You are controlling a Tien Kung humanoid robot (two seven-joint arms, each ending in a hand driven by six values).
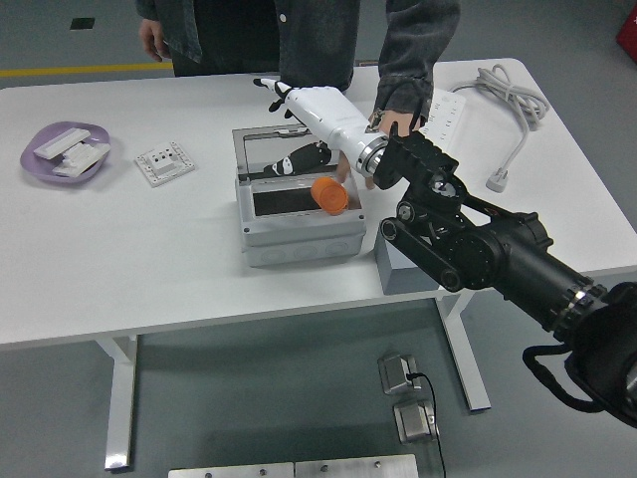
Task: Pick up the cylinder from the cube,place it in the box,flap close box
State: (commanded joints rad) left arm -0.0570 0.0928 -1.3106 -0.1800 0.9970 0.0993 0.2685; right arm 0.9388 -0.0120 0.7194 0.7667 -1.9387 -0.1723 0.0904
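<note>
Lying in the grey box (299,237), the orange cylinder (328,194) sits under the right hand (304,110), fingers spread

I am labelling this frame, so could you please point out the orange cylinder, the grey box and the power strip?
orange cylinder (328,194), head view, on its round orange end.
grey box (304,242), head view, on its front wall.
power strip (448,112), head view, on its white top face.
</note>
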